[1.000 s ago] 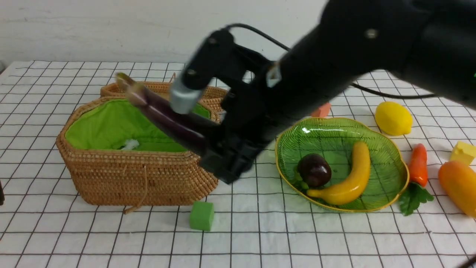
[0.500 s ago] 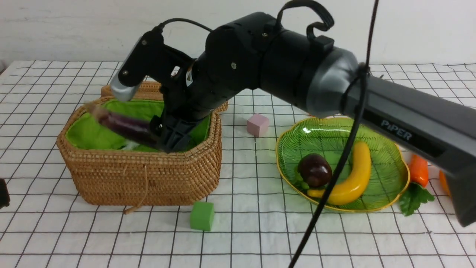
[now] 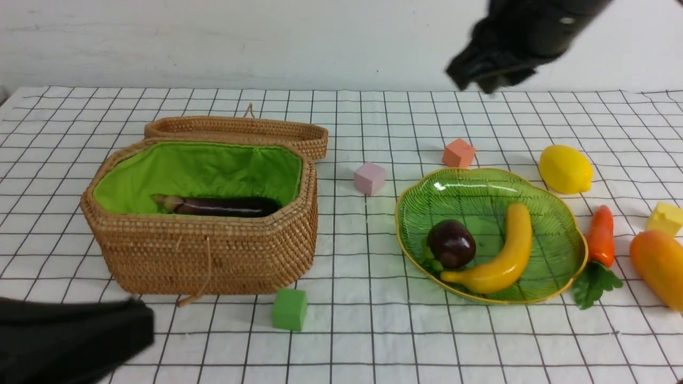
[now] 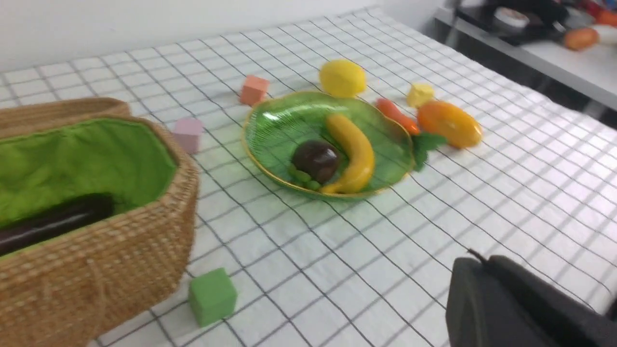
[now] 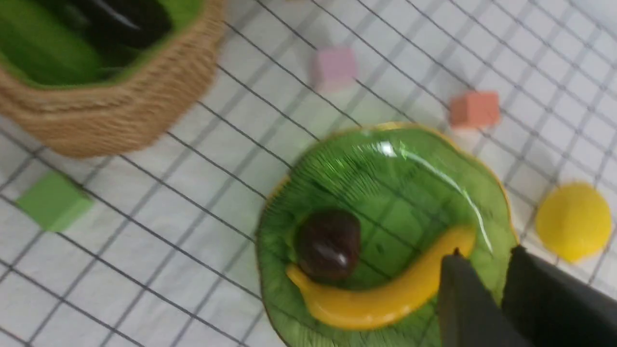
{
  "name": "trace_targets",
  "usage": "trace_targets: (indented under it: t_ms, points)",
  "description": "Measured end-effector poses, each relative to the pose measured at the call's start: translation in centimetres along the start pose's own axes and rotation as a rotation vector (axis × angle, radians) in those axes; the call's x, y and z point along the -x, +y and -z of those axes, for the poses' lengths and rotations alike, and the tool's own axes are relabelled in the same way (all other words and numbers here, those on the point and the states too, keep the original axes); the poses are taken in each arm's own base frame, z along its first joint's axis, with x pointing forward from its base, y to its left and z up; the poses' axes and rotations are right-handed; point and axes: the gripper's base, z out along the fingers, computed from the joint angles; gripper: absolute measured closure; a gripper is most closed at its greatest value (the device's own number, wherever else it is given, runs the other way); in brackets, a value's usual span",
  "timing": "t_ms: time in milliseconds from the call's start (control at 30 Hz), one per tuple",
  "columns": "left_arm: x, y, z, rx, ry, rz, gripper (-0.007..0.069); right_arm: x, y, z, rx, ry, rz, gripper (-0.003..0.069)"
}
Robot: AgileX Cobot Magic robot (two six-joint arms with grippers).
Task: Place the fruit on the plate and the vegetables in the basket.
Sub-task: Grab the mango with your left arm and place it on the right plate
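Left gripper (image 3: 133, 330): a dark blur low at the near edge, far left of the plate (image 3: 480, 192); closed, holding nothing.
Basket (image 3: 203, 261): well left of the plate, open, its lid (image 3: 235, 129) lying back behind it, green lining showing.
Eggplant (image 3: 224, 206): lying flat inside the basket along its near wall, stem end pointing away from the plate.
Green cube (image 3: 290, 309): on the cloth left of the plate and nearer the robot, just in front of the basket's plate-side corner.
Pink cube (image 3: 369, 178): between the basket and the plate, just off the plate's far left rim.
Orange cube (image 3: 458, 153): just behind the plate's far rim.
Mangosteen (image 3: 451, 244): in the plate, left half, touching the banana.
Banana (image 3: 507, 250): in the plate, curving from the middle to the near rim.
Right gripper (image 3: 480, 74): high above the plate's far side, blurred; in the wrist view its fingers (image 5: 462, 299) stand close together with a thin slit between them, nothing held.
Lemon (image 3: 565, 169): on the cloth just off the plate's far right rim.
Carrot (image 3: 601, 242): on the cloth against the plate's right rim, leaves toward the robot.
Mango (image 3: 659, 266): right of the plate, beyond the carrot.
Yellow cube (image 3: 665, 217): right of the plate, just behind the mango.
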Motion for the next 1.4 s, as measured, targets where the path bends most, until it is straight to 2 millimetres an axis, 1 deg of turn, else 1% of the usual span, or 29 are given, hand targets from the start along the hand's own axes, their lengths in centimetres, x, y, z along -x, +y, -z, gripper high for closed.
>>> trace_targets:
  t_ms: [33,67,133,167,200,233,267,300,333,367,400,467,500,533,567,600,700,733,767,800,833,933,967,1000,1133,1167,1233,1300,1400]
  points:
    - [-0.1,-0.6,-0.5,-0.067,0.022,-0.041,0.0638,-2.2,-2.5,-0.8,-0.012,0.072,-0.142,0.0606]
    - [-0.1,-0.9,-0.7,-0.108,0.024,-0.051,0.0638,-3.6,-4.1,-1.4,-0.028,0.115,-0.217,0.0624]
    - [0.1,-1.6,-0.8,-0.179,0.005,-0.081,0.0638,-6.9,-6.8,-3.1,-0.060,0.225,-0.386,0.0634]
    - [0.1,-1.6,-0.8,-0.185,0.003,-0.084,0.0638,-7.5,-7.0,-3.4,-0.062,0.246,-0.407,0.0633]
    - [0.3,-2.0,-0.6,-0.229,-0.023,-0.117,0.0638,-10.3,-9.2,-4.9,-0.096,0.329,-0.528,0.0613]
    - [0.3,-2.1,-0.6,-0.234,-0.026,-0.121,0.0638,-10.5,-9.1,-5.0,-0.095,0.336,-0.531,0.0609]
    - [0.5,-2.4,-0.6,-0.264,-0.048,-0.152,0.0638,-12.5,-10.6,-6.3,-0.115,0.388,-0.607,0.0571]
    - [0.5,-2.4,-0.5,-0.274,-0.057,-0.167,0.0638,-13.8,-11.5,-7.0,-0.126,0.413,-0.648,0.0542]
    - [0.6,-2.5,-0.5,-0.284,-0.065,-0.183,0.0638,-15.0,-12.4,-7.7,-0.137,0.430,-0.684,0.0500]
    - [0.6,-2.6,-0.5,-0.291,-0.073,-0.197,0.0638,-16.2,-13.6,-8.6,-0.151,0.442,-0.721,0.0429]
    - [0.6,-2.6,-0.5,-0.292,-0.074,-0.198,0.0638,-16.6,-13.9,-8.7,-0.156,0.445,-0.732,0.0419]
    - [0.6,-2.7,-0.5,-0.297,-0.080,-0.212,0.0638,-18.6,-16.1,-10.6,-0.169,0.456,-0.758,0.0255]
    - [0.6,-2.7,-0.5,-0.297,-0.080,-0.215,0.0638,-19.1,-16.6,-11.3,-0.166,0.452,-0.761,0.0207]
    - [0.6,-2.7,-0.5,-0.297,-0.080,-0.215,0.0638,-19.1,-16.7,-11.4,-0.165,0.450,-0.762,0.0196]
    - [0.6,-2.7,-0.5,-0.297,-0.082,-0.216,0.0638,-19.8,-17.5,-12.9,-0.147,0.435,-0.754,0.0108]
    - [0.6,-2.7,-0.5,-0.298,-0.082,-0.217,0.0638,-20.0,-17.7,-13.8,-0.133,0.427,-0.748,0.0060]
    - [0.6,-2.7,-0.5,-0.298,-0.083,-0.216,0.0638,-20.3,-18.2,-16.2,-0.120,0.385,-0.688,-0.0009]
    - [0.6,-2.7,-0.5,-0.298,-0.083,-0.216,0.0638,-20.5,-18.4,-17.2,-0.117,0.377,-0.662,-0.0017]
    - [0.6,-2.7,-0.5,-0.298,-0.083,-0.216,0.0638,-20.6,-18.4,-17.3,-0.114,0.381,-0.659,-0.0017]
    - [0.6,-2.7,-0.5,-0.298,-0.083,-0.216,0.0638,-21.0,-18.5,-18.5,-0.110,0.382,-0.635,-0.0015]
    - [0.6,-2.7,-0.5,-0.298,-0.083,-0.216,0.0638,-21.2,-18.5,-19.1,-0.107,0.387,-0.627,-0.0007]
    - [0.6,-2.7,-0.5,-0.298,-0.083,-0.216,0.0638,-21.7,-18.4,-20.1,-0.096,0.411,-0.619,0.0034]
    - [0.6,-2.7,-0.5,-0.298,-0.083,-0.216,0.0638,-22.1,-18.4,-20.5,-0.092,0.427,-0.613,0.0081]
    - [0.6,-2.7,-0.5,-0.298,-0.083,-0.216,0.0638,-22.1,-18.4,-20.5,-0.091,0.429,-0.613,0.0099]
    - [0.6,-2.7,-0.5,-0.299,-0.081,-0.209,0.0638,-22.1,-18.4,-20.2,-0.088,0.436,-0.618,0.0099]
    - [0.6,-2.7,-0.5,-0.298,-0.079,-0.194,0.0638,-21.8,-18.3,-19.6,-0.085,0.433,-0.635,0.0099]
    - [0.6,-2.6,-0.5,-0.287,-0.069,-0.177,0.0638,-20.9,-18.1,-18.1,-0.086,0.405,-0.671,0.0099]
    - [0.5,-2.2,-0.6,-0.249,-0.060,-0.175,0.0638,-19.2,-17.3,-15.7,-0.075,0.335,-0.727,0.0099]
    - [0.6,-1.6,-0.7,-0.173,-0.063,-0.168,0.0638,-16.2,-15.3,-13.0,-0.025,0.224,-0.711,0.0099]
